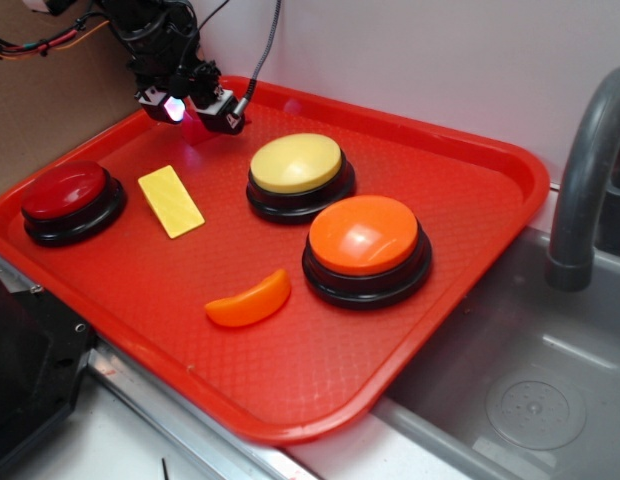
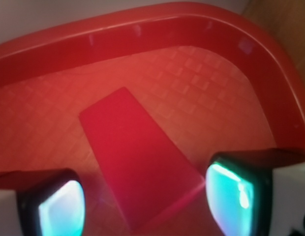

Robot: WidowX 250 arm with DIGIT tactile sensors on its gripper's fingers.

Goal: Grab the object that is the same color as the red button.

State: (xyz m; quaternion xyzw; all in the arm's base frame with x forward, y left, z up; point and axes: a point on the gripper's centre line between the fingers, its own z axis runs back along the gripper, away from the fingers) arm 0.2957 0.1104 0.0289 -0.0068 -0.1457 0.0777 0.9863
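wrist view: hand straddles the dark red wedge, not yet gripped

body: from the wrist view the hand (image 2: 145, 201) is spread, its two lit fingertips (image 2: 61, 209) standing either side of the small dark red wedge block (image 2: 135, 162), with tray floor showing between each pad and the block's edges. the block lies flat on the red tray (image 2: 142, 29), just inside the curved rim at the tray's far corner. from the exterior view the hand (image 1: 190, 108) hangs low over that same corner, and the block itself is partly hidden under it.

taking the red button (image 1: 65, 190) as the landmark: it sits on its black base by the tray's left edge, and the hand is beyond it, toward the back rim and a little right. the yellow rectangle (image 1: 171, 201) lies just right of the button. the yellow button (image 1: 297, 163) is further right again, the orange button (image 1: 366, 236) beyond that and nearer the front, and the orange crescent (image 1: 249, 300) right of the red button and toward the front edge.

as i judge it, the choosing and lining up are done; closing on the block and lifting are left. nothing crowds the block except the tray rim close behind it, which leaves little room on that side. a sink (image 1: 530, 400) and its faucet (image 1: 585, 160) stand well off to the right.
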